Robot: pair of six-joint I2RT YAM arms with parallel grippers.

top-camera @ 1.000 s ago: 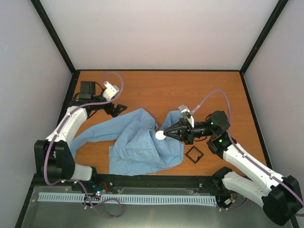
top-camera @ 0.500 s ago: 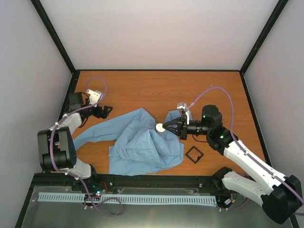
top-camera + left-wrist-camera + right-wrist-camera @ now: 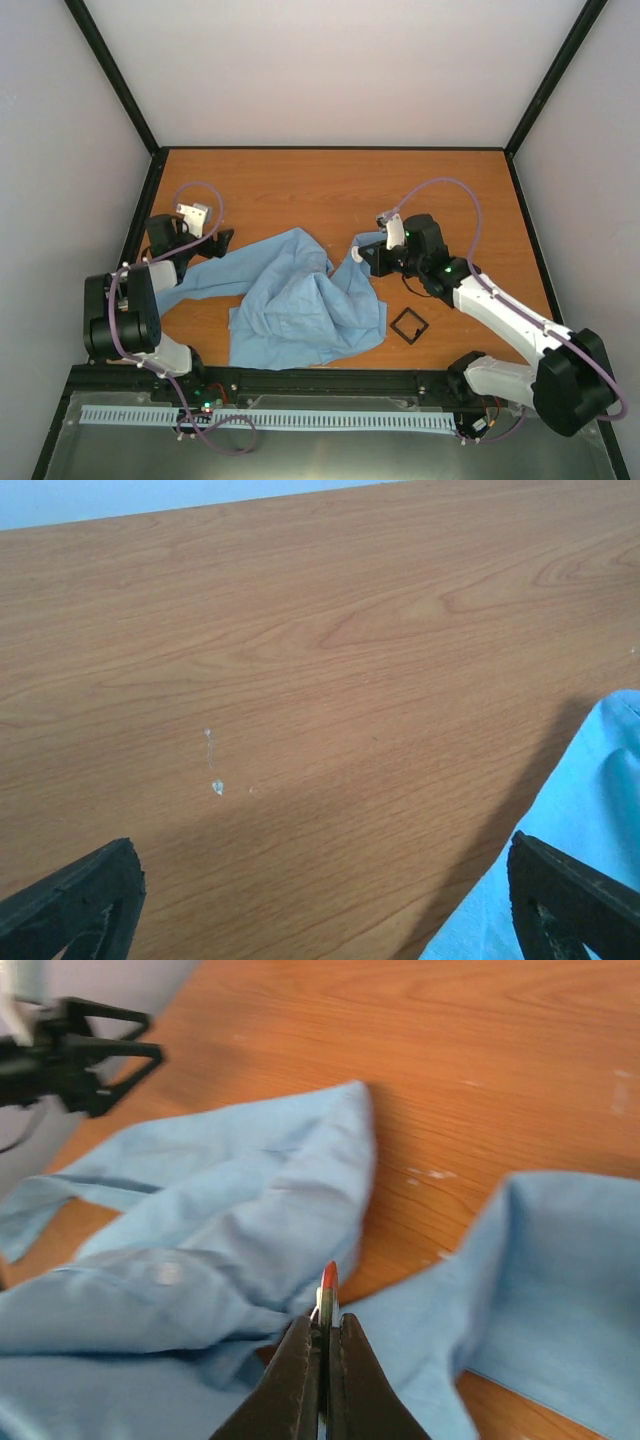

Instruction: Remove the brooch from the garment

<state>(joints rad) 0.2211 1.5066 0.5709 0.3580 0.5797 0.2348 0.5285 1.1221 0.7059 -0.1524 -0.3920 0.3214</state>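
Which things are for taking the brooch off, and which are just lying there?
For the job: brooch, pinched in the right fingers; blue garment.
Just lying about: black square frame; left fingers, open, holding nothing.

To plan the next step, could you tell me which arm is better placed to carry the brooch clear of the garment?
Right. The right gripper is shut on the brooch, edge-on above the garment; the left gripper stands open over bare table, holding nothing.
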